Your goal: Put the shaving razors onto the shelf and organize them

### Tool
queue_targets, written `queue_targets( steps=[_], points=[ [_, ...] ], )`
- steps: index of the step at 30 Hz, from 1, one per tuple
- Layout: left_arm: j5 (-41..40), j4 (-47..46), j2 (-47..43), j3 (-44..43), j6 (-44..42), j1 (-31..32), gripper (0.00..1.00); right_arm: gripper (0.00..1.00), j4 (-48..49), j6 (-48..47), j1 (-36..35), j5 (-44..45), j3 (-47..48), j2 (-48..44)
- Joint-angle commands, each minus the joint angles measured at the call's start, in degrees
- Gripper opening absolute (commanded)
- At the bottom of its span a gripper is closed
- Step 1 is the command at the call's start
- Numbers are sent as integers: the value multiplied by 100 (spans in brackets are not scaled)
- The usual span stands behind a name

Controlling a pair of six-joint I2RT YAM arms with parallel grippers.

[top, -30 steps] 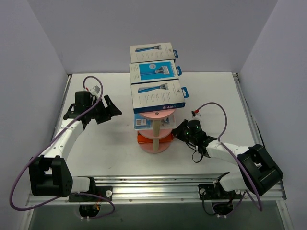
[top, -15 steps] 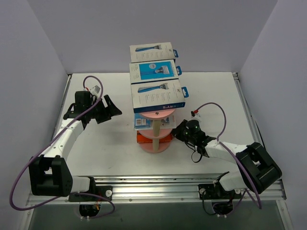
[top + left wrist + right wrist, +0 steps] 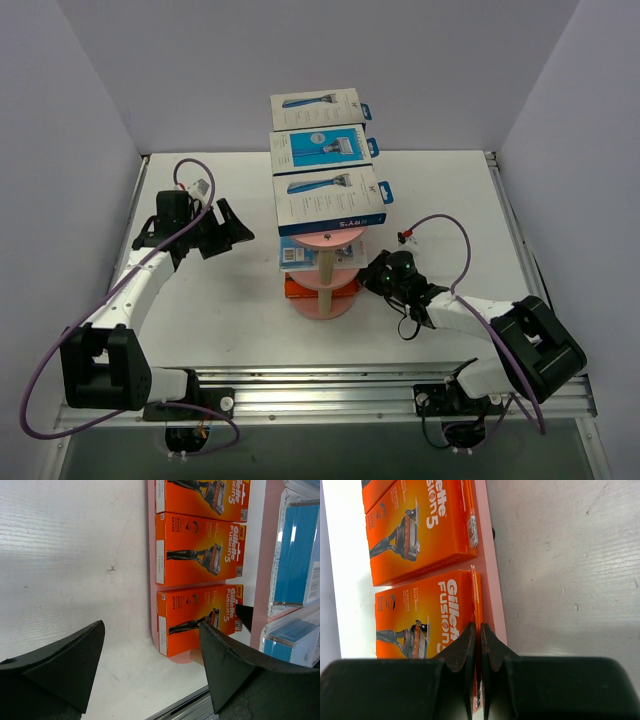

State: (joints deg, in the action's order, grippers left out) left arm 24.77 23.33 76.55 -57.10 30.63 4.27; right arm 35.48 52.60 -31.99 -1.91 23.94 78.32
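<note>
The pink shelf (image 3: 337, 240) stands mid-table. Three white-and-blue razor boxes (image 3: 330, 200) lie in a row on its long top tier. Clear blister packs with blue inserts (image 3: 295, 555) rest on the middle tier, and orange razor packs (image 3: 197, 550) lie side by side on the bottom tier (image 3: 492, 590). My right gripper (image 3: 480, 627) is low at the shelf's right side, shut on the thin card edge of the nearest orange pack (image 3: 420, 625). My left gripper (image 3: 151, 630) hangs open to the left of the shelf, nothing between its fingers (image 3: 75, 655).
White walls close in the table on the left, back and right. A metal rail (image 3: 330, 385) runs along the near edge by the arm bases. The right arm's cable (image 3: 455, 235) loops above the table to the right of the shelf.
My right gripper has stayed still at the shelf's bottom tier. The left arm has not moved.
</note>
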Motion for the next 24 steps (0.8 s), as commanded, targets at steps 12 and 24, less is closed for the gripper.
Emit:
queue_targets(
  steps=[12, 24],
  points=[
    [150, -224, -53, 15, -49, -41, 85, 0, 73, 22, -53, 420, 163, 165],
    [168, -233, -35, 15, -31, -41, 85, 0, 2, -4, -44, 455, 269, 192]
  ],
)
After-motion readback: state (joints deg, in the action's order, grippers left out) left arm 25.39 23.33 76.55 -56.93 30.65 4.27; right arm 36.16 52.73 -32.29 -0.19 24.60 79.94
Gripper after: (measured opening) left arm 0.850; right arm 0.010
